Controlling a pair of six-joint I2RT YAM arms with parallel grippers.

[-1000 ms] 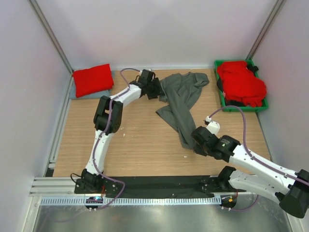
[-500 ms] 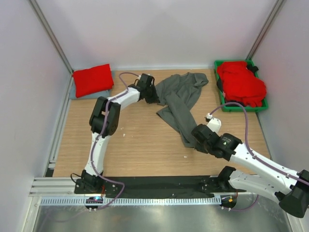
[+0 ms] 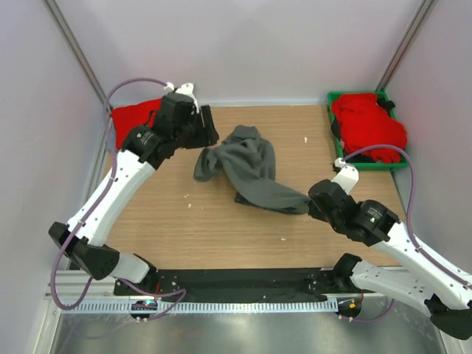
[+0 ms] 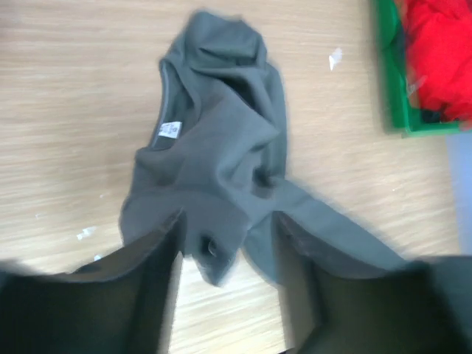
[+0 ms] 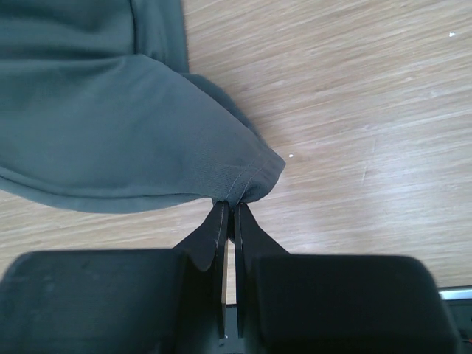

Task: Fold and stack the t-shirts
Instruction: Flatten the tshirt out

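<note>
A dark charcoal grey t-shirt (image 3: 247,166) lies bunched in the middle of the wooden table (image 3: 184,228). My right gripper (image 3: 311,206) is shut on its hem at the near right corner; in the right wrist view the fingers (image 5: 228,206) pinch the stitched edge of the grey t-shirt (image 5: 110,110). My left gripper (image 3: 209,136) hovers above the shirt's left end, jaws apart. In the left wrist view a corner of the grey t-shirt (image 4: 214,169) shows between the spread left gripper (image 4: 225,280) without touching its fingers. A folded red t-shirt (image 3: 133,116) sits at the back left, partly hidden by the left arm.
A green bin (image 3: 343,151) at the back right holds a heap of red t-shirts (image 3: 369,125). In the left wrist view the bin (image 4: 389,81) shows at the upper right. White walls close in the table on three sides.
The left arm has risen and swung left, away from the shirt's far edge. The grey shirt was dragged left and bunched up. The right gripper kept its hold on the hem.
</note>
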